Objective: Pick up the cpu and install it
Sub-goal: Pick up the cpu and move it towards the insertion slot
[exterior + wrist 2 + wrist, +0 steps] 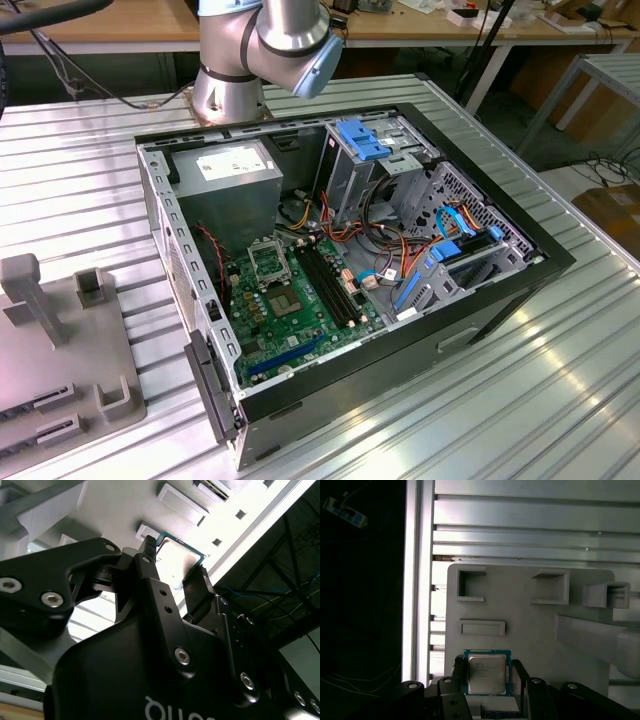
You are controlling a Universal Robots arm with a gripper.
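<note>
The cpu [487, 673] is a small square chip with a dull metal top and a green rim. It sits between the two black fingers of my gripper [489, 676], which is shut on its opposite edges. In the second wrist view the cpu [176, 554] shows at the fingertips of the gripper [175, 559], apart from the pale surface behind it. Under it lies the grey fixture tray [520, 630] with several rectangular recesses. The green motherboard [290, 305] lies inside the open computer case [480, 300], with its silver socket frame [268, 262] near the power supply.
The grey fixture tray [60, 350] sits at the exterior view's left on the ribbed metal table [560, 400]. The arm's base [230, 85] stands behind the case. Inside the case are drive bays [375, 150], cables and black memory slots [325, 280]. A dark gap runs beside the table's edge [417, 580].
</note>
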